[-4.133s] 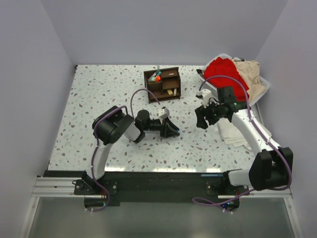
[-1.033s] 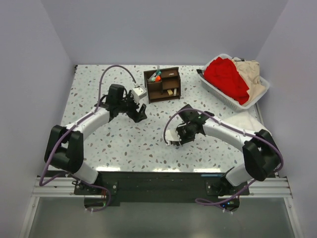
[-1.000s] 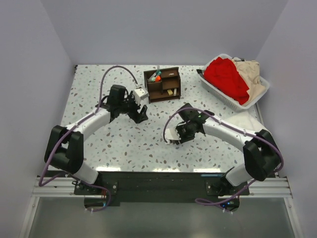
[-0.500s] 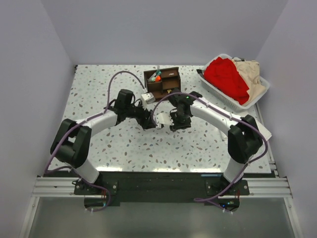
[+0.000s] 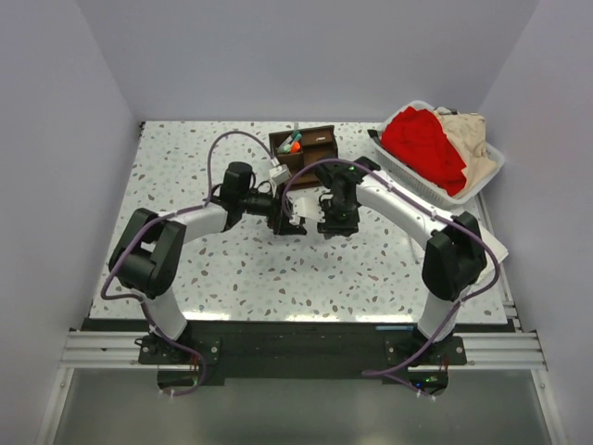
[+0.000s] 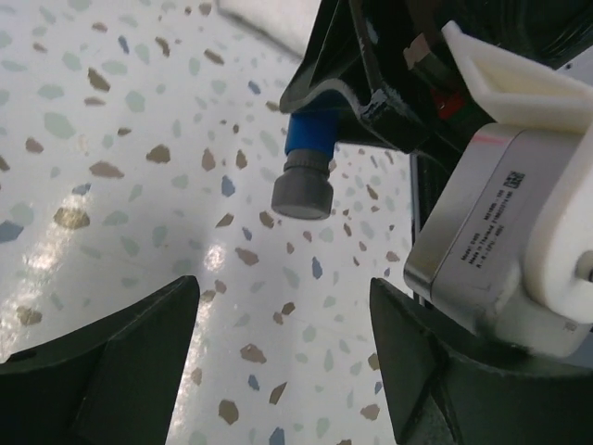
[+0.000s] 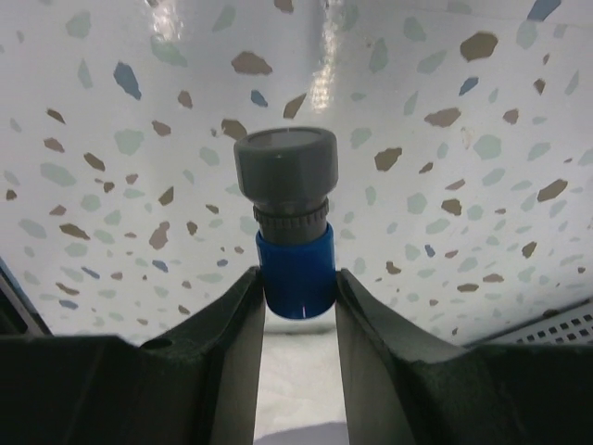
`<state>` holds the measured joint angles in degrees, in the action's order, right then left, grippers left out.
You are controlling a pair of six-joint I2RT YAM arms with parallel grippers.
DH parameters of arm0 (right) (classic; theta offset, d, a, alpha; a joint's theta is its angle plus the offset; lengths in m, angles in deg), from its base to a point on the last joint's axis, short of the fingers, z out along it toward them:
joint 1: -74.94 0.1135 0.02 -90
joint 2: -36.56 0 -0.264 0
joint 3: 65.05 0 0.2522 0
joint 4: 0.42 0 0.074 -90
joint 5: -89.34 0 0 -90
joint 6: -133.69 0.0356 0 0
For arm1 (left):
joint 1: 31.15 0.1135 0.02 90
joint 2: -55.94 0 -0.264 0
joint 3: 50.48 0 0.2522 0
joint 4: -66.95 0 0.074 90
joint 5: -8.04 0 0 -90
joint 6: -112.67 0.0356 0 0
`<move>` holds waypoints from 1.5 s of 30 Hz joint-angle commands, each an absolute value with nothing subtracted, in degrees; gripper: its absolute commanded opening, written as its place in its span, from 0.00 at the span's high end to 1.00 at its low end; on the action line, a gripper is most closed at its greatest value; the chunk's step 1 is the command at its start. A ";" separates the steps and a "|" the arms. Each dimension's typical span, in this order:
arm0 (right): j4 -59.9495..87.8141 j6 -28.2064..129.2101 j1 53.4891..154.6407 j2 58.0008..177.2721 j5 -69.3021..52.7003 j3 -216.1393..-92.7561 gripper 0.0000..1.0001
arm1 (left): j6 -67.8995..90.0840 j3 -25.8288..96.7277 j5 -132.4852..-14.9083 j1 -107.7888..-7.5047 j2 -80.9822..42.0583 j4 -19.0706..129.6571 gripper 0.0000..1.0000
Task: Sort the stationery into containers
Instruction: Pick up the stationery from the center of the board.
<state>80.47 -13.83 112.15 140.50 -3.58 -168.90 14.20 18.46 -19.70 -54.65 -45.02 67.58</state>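
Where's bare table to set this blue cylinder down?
Free: table left of the organiser, toward the left wall; also the near strip by the arm bases. Crowded: in front of the organiser, where left gripper and right gripper, holding the cylinder, meet. Basket and cloth fill the right.

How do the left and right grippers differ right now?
The right gripper is closed, the left gripper open wide. The right gripper holds a stubby blue cylinder with a grey cap; the left gripper holds nothing. Both hang over the speckled table, close together, near the wooden organiser.
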 commanded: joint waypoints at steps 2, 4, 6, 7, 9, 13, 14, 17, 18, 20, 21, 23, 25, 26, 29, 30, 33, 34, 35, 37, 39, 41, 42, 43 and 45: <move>77.85 -9.67 113.44 131.67 -7.25 -166.36 1.00 | -8.73 13.92 -12.44 -54.36 -42.59 100.56 0.26; 76.97 -7.30 113.00 129.73 -7.78 -165.39 1.00 | -15.26 10.49 -12.18 -53.74 -40.92 109.91 0.28; 76.88 -5.19 112.38 127.18 -9.44 -165.12 1.00 | -17.57 8.72 -12.00 -53.03 -39.86 113.03 0.30; 76.53 -4.57 112.38 126.39 -10.06 -164.86 1.00 | -19.15 8.46 -12.08 -53.03 -39.68 114.52 0.30; 75.66 -3.08 112.03 125.24 -11.47 -164.33 1.00 | -21.70 8.37 -11.74 -53.21 -40.38 117.16 0.32; 75.65 -2.02 111.94 127.69 -13.84 -168.09 1.00 | -30.94 9.77 -12.35 -53.21 -43.19 127.11 0.34; 75.74 -1.75 111.94 128.13 -14.54 -168.89 1.00 | -31.12 10.12 -12.52 -53.29 -43.37 127.19 0.34; 75.30 -1.14 111.94 129.45 -15.16 -171.53 1.00 | -31.29 11.44 -12.18 -53.47 -43.90 125.97 0.33; 75.21 -0.88 111.94 129.80 -15.34 -171.97 1.00 | -31.21 11.79 -12.00 -53.56 -43.81 125.53 0.33; 74.86 -0.44 111.94 130.42 -15.69 -173.12 1.00 | -30.42 11.80 -11.91 -53.73 -43.72 124.13 0.33; 74.69 -0.26 112.03 130.51 -15.95 -173.38 1.00 | -29.72 11.71 -12.00 -53.91 -43.64 122.90 0.33; 74.51 0.18 112.03 130.77 -16.30 -174.17 1.00 | -28.49 11.62 -12.43 -54.00 -43.46 120.96 0.32; 74.51 0.36 112.03 130.77 -16.66 -174.70 1.00 | -28.31 11.27 -12.70 -54.00 -43.46 120.87 0.31; 74.42 0.44 111.94 130.60 -16.57 -174.79 1.00 | -27.96 11.18 -12.87 -54.09 -43.46 120.43 0.31; 74.68 0.36 111.94 130.25 -17.09 -175.23 1.00 | -26.55 11.71 -13.31 -54.09 -43.90 118.41 0.29; 74.68 0.44 111.94 130.25 -17.18 -175.40 1.00 | -26.55 11.88 -13.49 -54.09 -44.42 118.49 0.29; 74.95 0.53 111.94 130.16 -17.53 -175.67 1.00 | -26.55 12.76 -14.02 -54.09 -45.56 118.14 0.28; 75.21 0.36 111.94 129.99 -17.88 -175.76 1.00 | -26.37 12.94 -14.11 -54.09 -45.74 118.05 0.27; 75.39 0.27 111.94 130.07 -18.06 -175.76 1.00 | -26.20 13.03 -14.37 -54.09 -45.92 118.05 0.27; 75.91 0.01 112.03 129.90 -18.50 -175.93 1.00 | -26.02 13.64 -14.46 -54.09 -46.45 117.70 0.26; 76.18 -0.26 112.03 129.90 -18.50 -175.93 1.00 | -25.67 13.90 -14.81 -54.09 -46.71 117.53 0.26; 76.09 -0.17 112.03 129.72 -18.76 -175.93 1.00 | -25.58 14.17 -14.90 -54.09 -47.24 116.82 0.26; 76.18 -0.17 112.03 129.72 -18.94 -176.02 1.00 | -25.58 14.26 -14.90 -54.09 -47.41 116.82 0.26; 76.09 -0.08 112.03 129.89 -19.03 -176.19 1.00 | -25.49 14.34 -14.90 -54.09 -47.59 116.82 0.27; 76.18 0.01 112.03 130.16 -19.20 -176.63 1.00 | -25.58 14.78 -14.72 -54.09 -48.03 116.82 0.30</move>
